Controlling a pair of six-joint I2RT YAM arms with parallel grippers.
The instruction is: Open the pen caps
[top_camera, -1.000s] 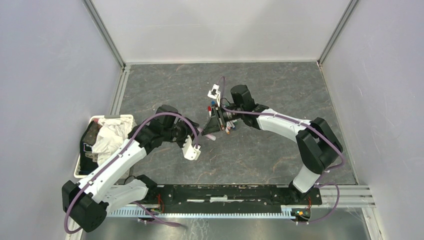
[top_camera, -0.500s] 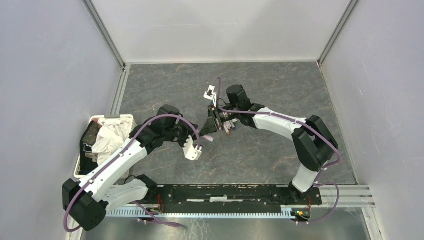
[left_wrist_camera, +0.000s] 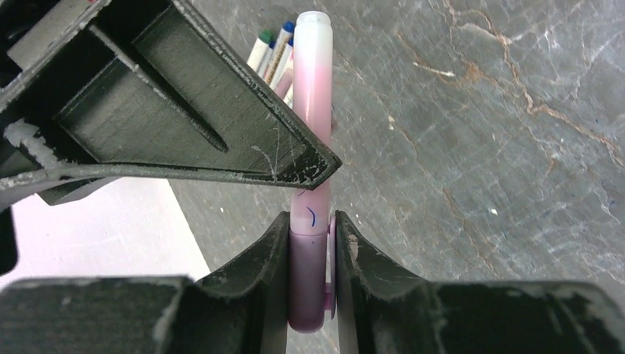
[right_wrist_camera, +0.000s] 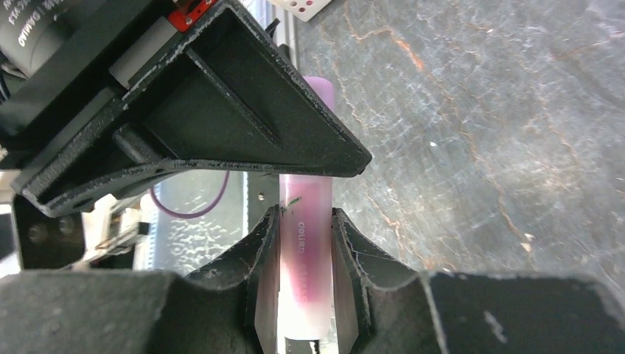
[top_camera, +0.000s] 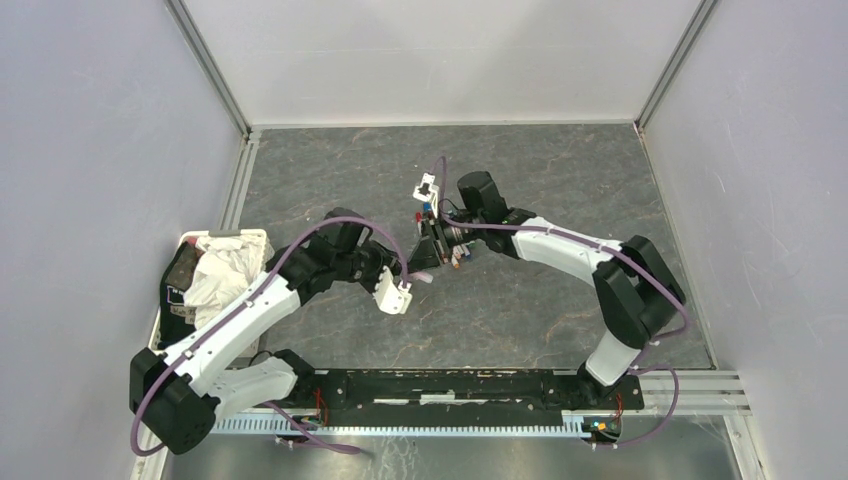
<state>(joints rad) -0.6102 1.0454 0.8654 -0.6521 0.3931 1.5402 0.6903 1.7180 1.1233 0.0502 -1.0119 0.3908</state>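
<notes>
The left pincer (left_wrist_camera: 313, 225) is clamped on the cap (left_wrist_camera: 308, 287), the darker purple end of the pink pen (left_wrist_camera: 309, 110). The cap sits flush on the paler barrel. The right pincer (right_wrist_camera: 306, 214) is clamped on the barrel of the same pen (right_wrist_camera: 306, 251), so the pen spans between the two, held off the counter (top_camera: 560, 180) near its middle.

White lettering runs along the barrel between the right fingers, but I cannot read it for certain. A small blue ink stroke marks the barrel just above the cap.

In each wrist view the other pincer's black finger crosses in front of the pen and hides part of its length. Beyond the pink pen's far end, in the left wrist view, lie other pens (left_wrist_camera: 267, 50) with green and blue tips, side by side on the counter. At the left edge of the counter a white tray (top_camera: 158, 335) holds a crumpled white cloth (top_camera: 222, 265) and a dark object (top_camera: 180, 270).

A second ago the left pincer was already by the pen with its fingers wider apart. It has since closed on the cap, while the right pincer has shifted only slightly.
</notes>
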